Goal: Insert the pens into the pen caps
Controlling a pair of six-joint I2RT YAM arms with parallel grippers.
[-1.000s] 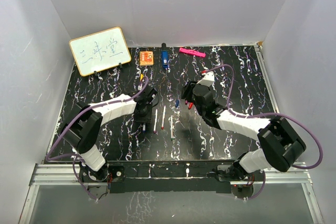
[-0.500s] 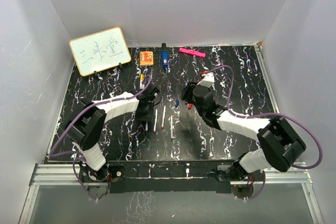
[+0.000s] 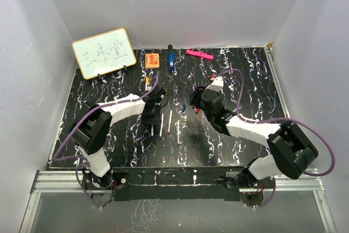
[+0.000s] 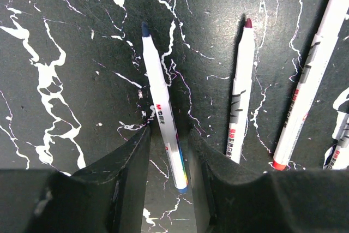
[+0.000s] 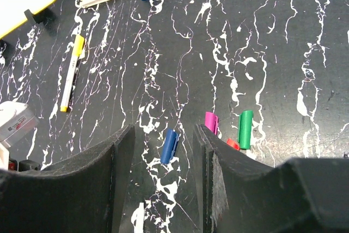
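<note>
Since the earlier frame the left gripper (image 4: 169, 136) has crept a little farther from the bases. Its fingers now stand narrowly open on both sides of a thin white pen with a dark blue tip (image 4: 161, 102), which lies flat on the black marbled table (image 4: 65, 36) and is not yet clamped. The right gripper (image 5: 163, 129) has hardly moved; it hangs open and empty, and a short blue plastic cap (image 5: 169, 145) shows on the table between its fingers. I judge the task is near its beginning: only a white pen with a yellow cap (image 5: 72, 73) looks already closed, while a magenta cap (image 5: 211, 121), a green cap (image 5: 246, 129) and a red cap (image 5: 233, 144) lie loose. Room is tight: a neighbour pen with a dark red tip (image 4: 240, 96) lies near the left gripper, and the magenta cap is just beside the right one. The table edges are well apart from both.
</note>
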